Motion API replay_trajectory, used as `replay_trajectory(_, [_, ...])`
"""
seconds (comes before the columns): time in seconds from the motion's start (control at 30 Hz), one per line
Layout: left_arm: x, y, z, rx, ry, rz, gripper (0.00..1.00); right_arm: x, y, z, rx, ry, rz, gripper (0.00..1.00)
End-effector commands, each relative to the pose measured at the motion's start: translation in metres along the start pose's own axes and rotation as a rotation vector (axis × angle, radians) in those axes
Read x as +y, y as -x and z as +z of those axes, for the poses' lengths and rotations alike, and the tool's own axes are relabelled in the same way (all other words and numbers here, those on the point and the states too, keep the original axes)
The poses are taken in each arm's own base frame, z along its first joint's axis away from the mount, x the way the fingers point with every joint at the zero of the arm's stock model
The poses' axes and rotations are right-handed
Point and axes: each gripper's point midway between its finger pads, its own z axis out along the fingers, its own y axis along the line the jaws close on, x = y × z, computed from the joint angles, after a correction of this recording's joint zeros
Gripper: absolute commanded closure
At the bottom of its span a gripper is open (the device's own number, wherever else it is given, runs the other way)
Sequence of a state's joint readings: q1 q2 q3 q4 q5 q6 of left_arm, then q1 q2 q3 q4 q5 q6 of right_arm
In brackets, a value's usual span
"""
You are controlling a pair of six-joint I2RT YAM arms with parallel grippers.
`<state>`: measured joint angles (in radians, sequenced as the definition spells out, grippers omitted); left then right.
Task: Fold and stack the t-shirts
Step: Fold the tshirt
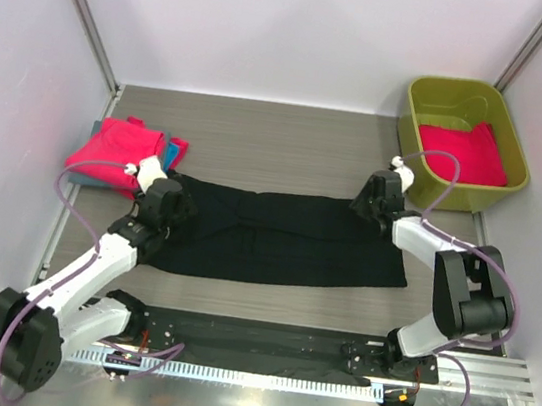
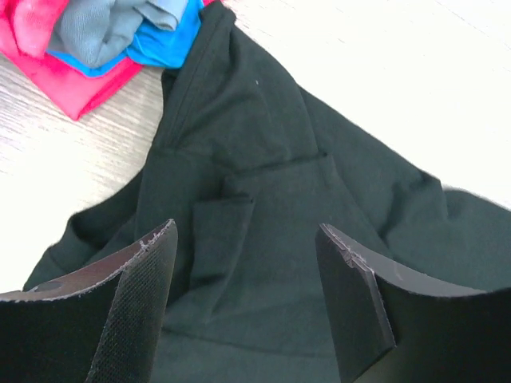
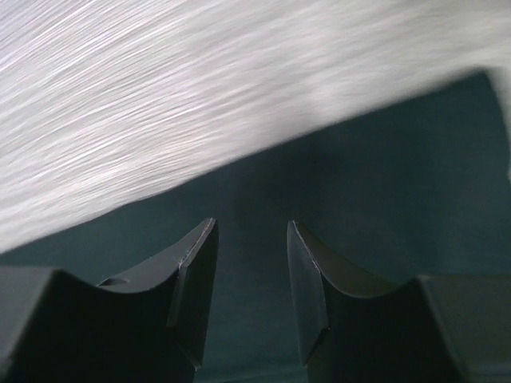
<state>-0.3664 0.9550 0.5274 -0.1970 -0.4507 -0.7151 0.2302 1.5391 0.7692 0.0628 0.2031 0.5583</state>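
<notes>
shirt, black [image 1: 286,241]: long band across table [image 1: 289,145] middle, fold likely half done. stack [image 1: 122,152], pink and blue shirts: far left. left gripper [image 2: 247,247]: spread, empty, over shirt's left end. right gripper [image 3: 251,239]: apart, empty, at right end. next: both must pinch cloth.

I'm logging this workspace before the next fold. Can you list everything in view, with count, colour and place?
black t-shirt: one, black, spread across the middle of the table, between the two arms.
shirt pile: one pile, hot pink with blue layers, far left, beside the black t-shirt's left end; number of shirts unclear.
pink t-shirt: one, hot pink, folded inside the tub.
tub: one, olive green, far right corner.
table: one, grey wood grain.
left pincer: one, black, open over the black t-shirt's left end.
right pincer: one, black, open over its far right edge.
</notes>
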Motion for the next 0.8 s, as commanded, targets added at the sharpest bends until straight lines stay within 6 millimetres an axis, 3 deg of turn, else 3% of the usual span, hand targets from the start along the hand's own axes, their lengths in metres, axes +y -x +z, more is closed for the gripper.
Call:
replay_trajectory(0.0, [-0.011, 0.033, 0.007, -0.102, 0.025, -0.072, 0.29, 0.051, 0.003, -0.001, 0.021, 0.133, -0.055, 0.55])
replay_trajectory(0.07, [-0.017, 0.033, 0.013, -0.096, 0.021, -0.078, 0.28, 0.082, 0.003, 0.001, 0.044, 0.207, -0.083, 0.57])
replay_trajectory(0.1, [-0.021, 0.036, 0.015, -0.098, 0.019, -0.086, 0.28, 0.098, -0.014, 0.002, 0.091, 0.236, -0.116, 0.60])
replay_trajectory(0.17, [-0.022, 0.032, 0.022, -0.074, 0.038, -0.078, 0.28, 0.124, -0.016, 0.000, 0.105, 0.279, -0.152, 0.63])
replay_trajectory(0.2, [-0.021, 0.039, 0.023, -0.094, 0.063, -0.099, 0.28, 0.136, -0.031, 0.001, 0.133, 0.297, -0.178, 0.64])
replay_trajectory(0.23, [-0.015, 0.036, 0.024, -0.086, 0.107, -0.150, 0.28, 0.152, -0.028, -0.001, 0.126, 0.326, -0.185, 0.66])
replay_trajectory(0.33, [-0.005, 0.033, 0.031, -0.106, 0.166, -0.227, 0.29, 0.167, -0.051, 0.003, 0.190, 0.332, -0.217, 0.67])
replay_trajectory(0.5, [-0.004, 0.026, 0.040, -0.085, 0.186, -0.304, 0.30, 0.167, -0.068, 0.018, 0.230, 0.299, -0.216, 0.69])
replay_trajectory(0.63, [-0.003, 0.020, 0.042, -0.075, 0.187, -0.339, 0.31, 0.157, -0.075, 0.025, 0.236, 0.253, -0.221, 0.70])
replay_trajectory(0.73, [0.005, 0.018, 0.041, -0.114, 0.185, -0.351, 0.31, 0.154, -0.074, 0.037, 0.234, 0.214, -0.233, 0.71])
replay_trajectory(0.77, [0.008, 0.019, 0.041, -0.133, 0.182, -0.348, 0.31, 0.146, -0.083, 0.047, 0.258, 0.183, -0.247, 0.73])
